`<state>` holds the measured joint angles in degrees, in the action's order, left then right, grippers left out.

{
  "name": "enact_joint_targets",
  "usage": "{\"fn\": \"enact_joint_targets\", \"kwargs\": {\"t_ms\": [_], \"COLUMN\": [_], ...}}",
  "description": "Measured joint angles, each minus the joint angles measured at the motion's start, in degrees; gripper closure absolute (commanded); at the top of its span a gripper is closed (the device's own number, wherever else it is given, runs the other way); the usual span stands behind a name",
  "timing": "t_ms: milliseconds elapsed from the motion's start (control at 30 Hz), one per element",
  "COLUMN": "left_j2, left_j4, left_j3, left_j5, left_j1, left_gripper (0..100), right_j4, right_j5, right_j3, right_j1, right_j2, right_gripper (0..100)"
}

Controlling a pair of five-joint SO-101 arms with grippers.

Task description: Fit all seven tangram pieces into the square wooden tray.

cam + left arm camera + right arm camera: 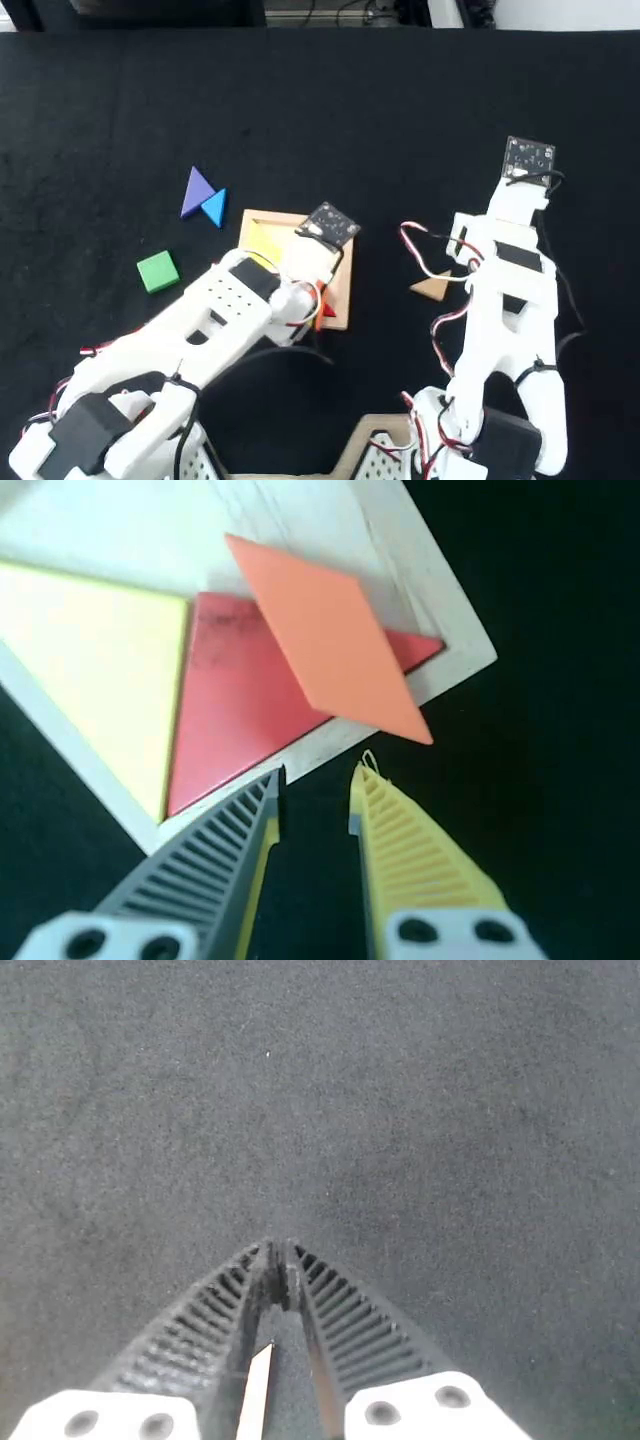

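Orange parallelogram [330,640] isn't seated. It lies tilted on top of the red triangle [235,710], with its near tip sticking out over the tray rim [440,590]. The long axis runs diagonally, from the tray interior out towards that corner. The yellow triangle [100,660] sits flat beside the red one.

Left gripper [320,780] is just off the rim. It's parted and empty, and the parallelogram's overhanging tip is just ahead of the yellow-side finger. The jaw gap lies roughly across the piece's long axis, so we judge the next move is a short reach forward to nudge or re-grip that tip and turn the piece flat. The risk we see is pushing it further up the red triangle.

Right gripper [277,1260] is closed on nothing over bare black cloth, well away from the tray, so this one belongs to the left arm.

Loose on the cloth we count a purple triangle [197,190], a blue triangle [214,207], a green square [158,271] and a tan triangle [432,288].
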<state>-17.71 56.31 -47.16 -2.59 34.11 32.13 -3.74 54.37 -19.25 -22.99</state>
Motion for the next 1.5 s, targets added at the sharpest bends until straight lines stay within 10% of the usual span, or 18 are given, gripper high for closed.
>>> {"fn": "enact_joint_targets", "kwargs": {"t_ms": [1500], "left_j2": [10.9], "left_j4": [-9.1], "left_j3": [10.0], "left_j5": [-1.9], "left_j1": [-2.8], "left_gripper": [87], "right_j4": [0.0], "right_j5": [0.0], "right_j3": [0.0], "right_j1": [1.1], "right_j2": [0.0], "right_gripper": [98.7]}}
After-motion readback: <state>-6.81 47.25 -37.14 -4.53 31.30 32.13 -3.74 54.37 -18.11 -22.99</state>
